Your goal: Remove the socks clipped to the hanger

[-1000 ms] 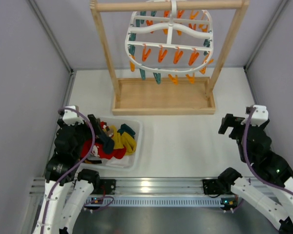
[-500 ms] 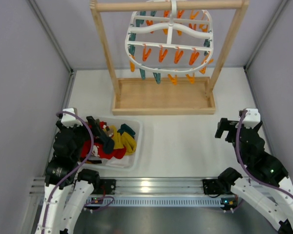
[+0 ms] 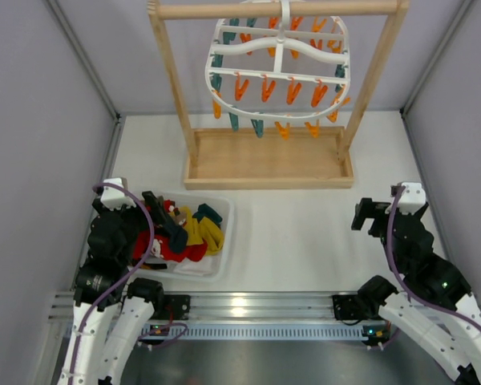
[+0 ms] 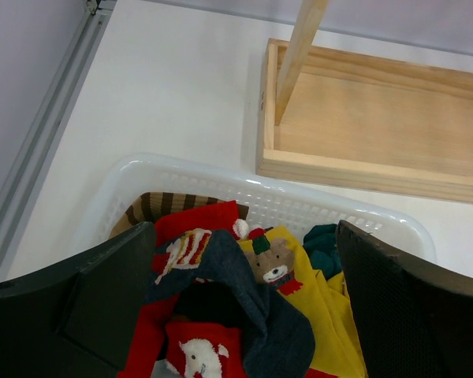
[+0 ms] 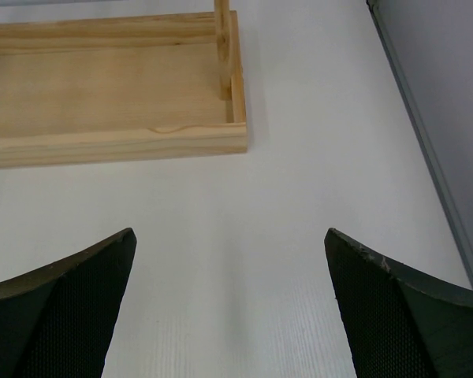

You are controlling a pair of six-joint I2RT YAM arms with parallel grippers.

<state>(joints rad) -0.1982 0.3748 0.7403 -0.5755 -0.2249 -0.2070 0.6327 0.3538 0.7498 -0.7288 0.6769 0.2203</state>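
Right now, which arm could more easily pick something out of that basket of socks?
Left arm: its jaws stand open right above the basket, socks below them. The right arm, jaws open too, hangs over bare table on the other side. The hanger holds only clips.

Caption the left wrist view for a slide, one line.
Open left end effector over a white basket piled with removed socks, wooden rack base beyond.

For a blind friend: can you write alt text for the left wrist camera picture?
A heap of red, yellow, navy and teal socks lies in a white plastic basket, seen between the left gripper's open fingers. Behind it, the wooden rack's base sits on a white table.
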